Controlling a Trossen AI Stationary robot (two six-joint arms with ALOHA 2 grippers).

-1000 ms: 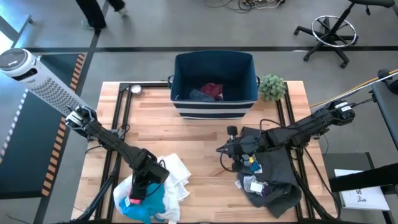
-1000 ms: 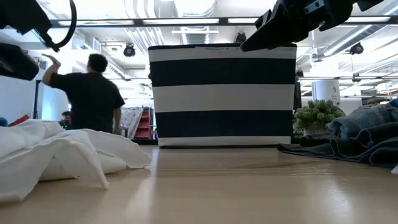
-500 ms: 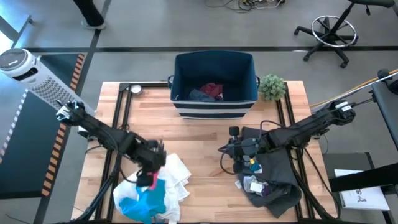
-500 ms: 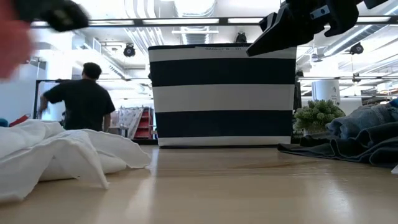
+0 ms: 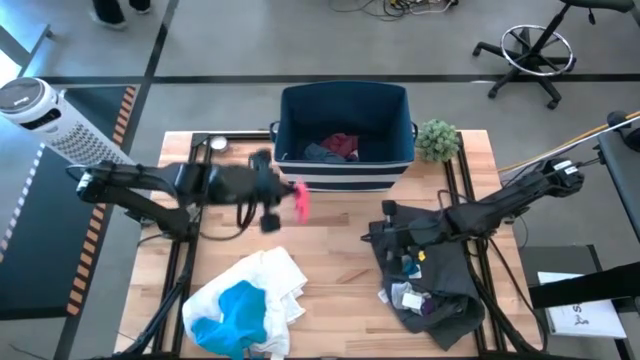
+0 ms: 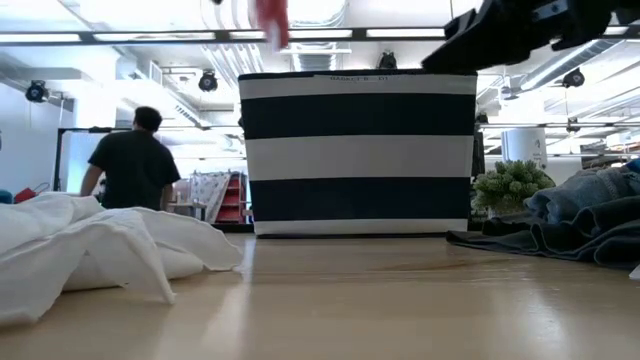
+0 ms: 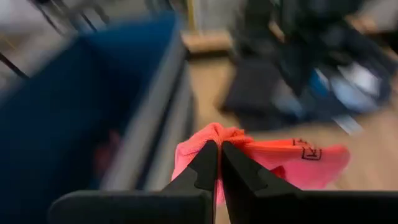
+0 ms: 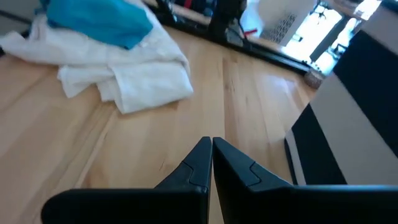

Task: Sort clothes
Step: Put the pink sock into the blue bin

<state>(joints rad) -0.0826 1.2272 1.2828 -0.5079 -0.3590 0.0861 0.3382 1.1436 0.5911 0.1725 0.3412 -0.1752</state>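
My left gripper (image 5: 284, 194) is shut on a red piece (image 5: 299, 201) in the air, just in front of the near wall of the navy striped bin (image 5: 345, 170). The red piece also shows blurred at the top of the low view (image 6: 272, 20). A large white garment (image 5: 270, 285) lies on the table near the front left, with a teal-blue piece (image 5: 236, 310) on top of it. My right gripper (image 5: 378, 232) is shut and empty, raised over the left edge of the large dark grey garment (image 5: 440, 275). A maroon piece (image 5: 342, 144) lies in the bin. My left gripper pinches a bunched part of the red piece (image 7: 214, 134) between its two fingertips. The fingers lie about level and point toward the table's right. The red piece is lifted clear of the table and spreads out beyond the fingertips (image 7: 280, 162).
A small green plant (image 5: 437, 139) stands right of the bin. Small pieces lie on the dark grey garment (image 5: 410, 295). Bare wood lies between the two piles (image 5: 335, 270). A person (image 6: 130, 165) stands in the room behind the table.
My left gripper has risen from the white and teal pile with the red piece, lifted it clear, and swung toward the far edge and the right, up to the bin's near wall. My right gripper has drawn back a little toward the table's right.
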